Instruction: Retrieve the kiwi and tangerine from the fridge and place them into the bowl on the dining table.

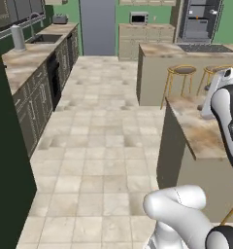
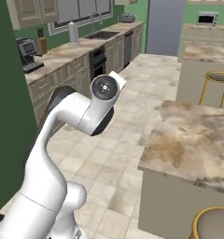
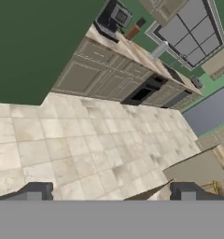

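Gripper [image 3: 111,193] jaws wide apart, empty, over tiled floor [image 1: 99,146] beside the dining table [image 2: 198,140] (bowl unseen); judged still approaching the slate-grey fridge [image 1: 97,26]; next: drive there.

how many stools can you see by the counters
3, maybe more hidden: two gold-legged stools by the far island, and one stool at the near dining table.

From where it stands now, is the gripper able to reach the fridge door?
Probably not. The open gripper faces bare floor, and the open fridge stands far down the kitchen, so the base must drive closer first.
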